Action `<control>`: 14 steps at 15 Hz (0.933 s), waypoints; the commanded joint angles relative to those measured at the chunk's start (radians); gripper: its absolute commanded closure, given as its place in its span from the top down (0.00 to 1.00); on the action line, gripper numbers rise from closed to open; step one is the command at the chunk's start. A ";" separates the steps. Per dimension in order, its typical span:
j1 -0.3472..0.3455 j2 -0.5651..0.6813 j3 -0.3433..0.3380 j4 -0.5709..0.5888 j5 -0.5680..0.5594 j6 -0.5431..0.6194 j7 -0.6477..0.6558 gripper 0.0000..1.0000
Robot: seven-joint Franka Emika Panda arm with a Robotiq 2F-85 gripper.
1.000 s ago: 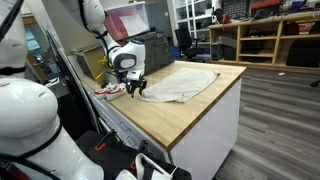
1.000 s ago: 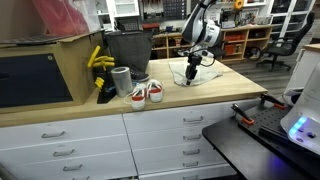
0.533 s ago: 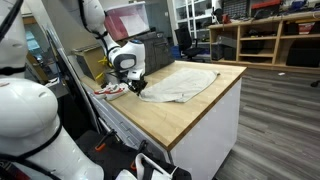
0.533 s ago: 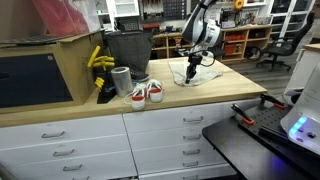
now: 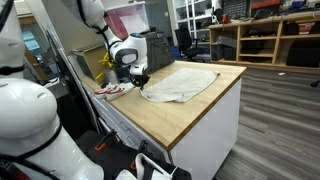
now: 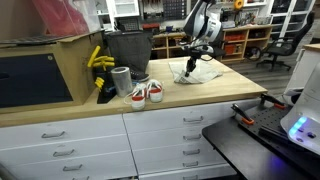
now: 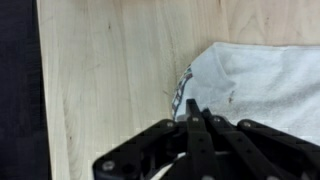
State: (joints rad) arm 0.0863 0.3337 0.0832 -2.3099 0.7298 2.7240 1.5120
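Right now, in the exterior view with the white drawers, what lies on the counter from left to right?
yellow object → grey cylinder → shoes → cloth, its near corner pinched in the gripper.

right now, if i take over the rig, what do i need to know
tool: shut on the edge of the cloth nearest the shoes; the wrist view shows the fingers closed at that edge.
things: the cloth is spread on the counter. The pinched edge seems raised a little and the rest lies flat. The shoes and a cup stand apart from the cloth, toward the counter's end.
done: edge grasped and just off the wood.
left: most of the cloth is not yet lifted.
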 commanded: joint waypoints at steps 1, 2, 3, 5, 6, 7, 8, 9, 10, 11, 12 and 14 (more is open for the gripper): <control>-0.010 -0.024 -0.016 0.037 0.004 -0.032 0.002 0.01; -0.008 -0.019 -0.021 0.050 -0.004 -0.033 0.010 0.01; -0.006 -0.011 -0.027 0.065 -0.015 -0.037 0.016 0.01; -0.002 0.000 -0.036 0.089 -0.037 -0.046 0.027 0.01; 0.000 0.006 -0.040 0.099 -0.049 -0.051 0.032 0.01; 0.001 0.012 -0.042 0.111 -0.059 -0.054 0.035 0.01; 0.003 0.020 -0.046 0.125 -0.074 -0.055 0.041 0.01; 0.003 0.029 -0.048 0.139 -0.088 -0.057 0.044 0.01; 0.006 0.040 -0.052 0.155 -0.105 -0.054 0.050 0.01; 0.007 0.052 -0.057 0.174 -0.124 -0.059 0.056 0.01; 0.009 0.068 -0.063 0.197 -0.147 -0.066 0.066 0.01; 0.011 0.098 -0.074 0.241 -0.191 -0.081 0.090 0.01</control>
State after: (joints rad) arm 0.0850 0.3848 0.0338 -2.1504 0.5956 2.6876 1.5435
